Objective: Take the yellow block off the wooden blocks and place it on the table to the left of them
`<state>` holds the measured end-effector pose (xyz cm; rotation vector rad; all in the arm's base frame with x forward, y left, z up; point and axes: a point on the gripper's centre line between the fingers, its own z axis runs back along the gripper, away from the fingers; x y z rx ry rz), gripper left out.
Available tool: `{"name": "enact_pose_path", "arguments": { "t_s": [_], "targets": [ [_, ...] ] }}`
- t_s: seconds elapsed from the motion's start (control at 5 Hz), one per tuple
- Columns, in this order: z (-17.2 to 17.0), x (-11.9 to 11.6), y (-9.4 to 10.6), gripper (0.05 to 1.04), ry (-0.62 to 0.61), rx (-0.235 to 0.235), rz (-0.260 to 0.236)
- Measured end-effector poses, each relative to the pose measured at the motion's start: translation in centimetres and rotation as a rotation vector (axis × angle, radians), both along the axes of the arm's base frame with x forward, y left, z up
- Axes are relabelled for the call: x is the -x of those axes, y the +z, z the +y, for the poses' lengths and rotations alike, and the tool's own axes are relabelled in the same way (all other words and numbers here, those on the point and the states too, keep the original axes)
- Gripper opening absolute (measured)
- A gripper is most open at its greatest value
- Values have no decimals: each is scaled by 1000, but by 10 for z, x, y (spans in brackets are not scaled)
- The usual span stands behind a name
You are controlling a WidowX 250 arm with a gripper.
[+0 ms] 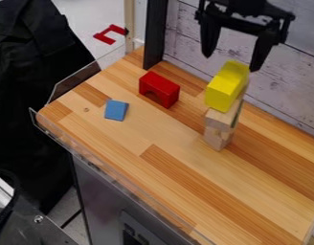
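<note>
In the camera view, the claw is held spread, with nothing pinched. Just below it, the yellow block is seen, carried on top of a stack of plain wooden blocks on the table. To the left of the claw and lower, a red arch block is seen, and farther left, a flat blue block.

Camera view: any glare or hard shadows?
Camera view: light soft and even on the wooden tabletop, no hard shadows; yellow block not blown out; red block's arch shaded; black gripper mostly dark; small glint on the lower-left screw.
</note>
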<state>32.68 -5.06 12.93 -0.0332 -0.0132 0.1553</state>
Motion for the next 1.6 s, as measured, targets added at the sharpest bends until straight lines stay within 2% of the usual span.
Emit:
{"name": "enact_pose_path", "arguments": {
  "t_s": [0.4,0.6,0.8,1.0,1.4,1.6],
  "targets": [
    [-2,1,-10,999,16,-2,25],
    [-3,3,-13,947,27,4,34],
    [-4,5,-17,680,43,11,37],
    [-5,5,-18,519,44,8,34],
    [-5,4,-17,519,44,-10,34],
    [-4,-7,-6,519,53,-19,-14]
  ]
}}
